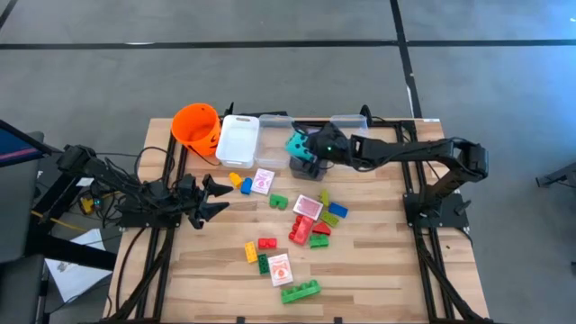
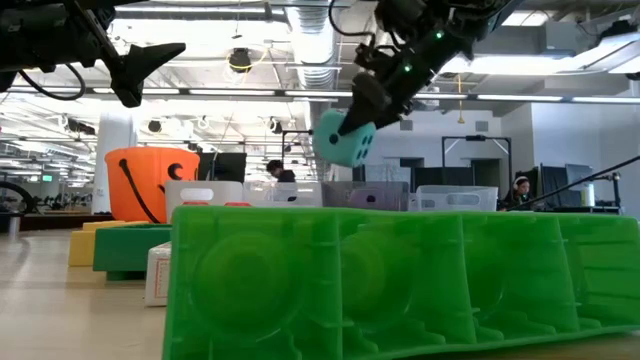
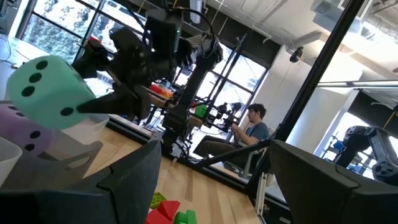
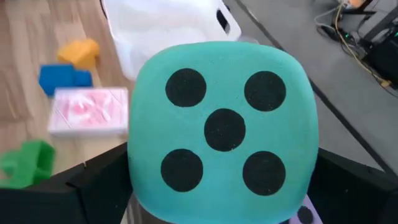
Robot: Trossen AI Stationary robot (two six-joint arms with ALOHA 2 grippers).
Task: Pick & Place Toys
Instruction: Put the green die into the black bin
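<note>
Because the right end effector (image 4: 224, 205) fills its own wrist view with the teal die (image 4: 222, 132) it pinches, only the five-spot face shows there, and the finger tips are hidden behind that die. In the low view the die (image 2: 343, 138) hangs clear above the clear bins (image 2: 400, 196); from overhead it (image 1: 295, 143) sits over the dark grey bin (image 1: 310, 165), whose contents are mostly covered by the arm. A sliver of purple die (image 3: 22, 132) shows just beneath it. The left end effector (image 1: 214, 198), fingers spread and holding nothing, hovers well apart over the counter (image 1: 378, 270). Near it lie yellow and blue bricks (image 1: 240, 183) and a pink-white card (image 1: 263, 181); a green brick (image 2: 400, 280) blocks most of the lower part of the low view.
</note>
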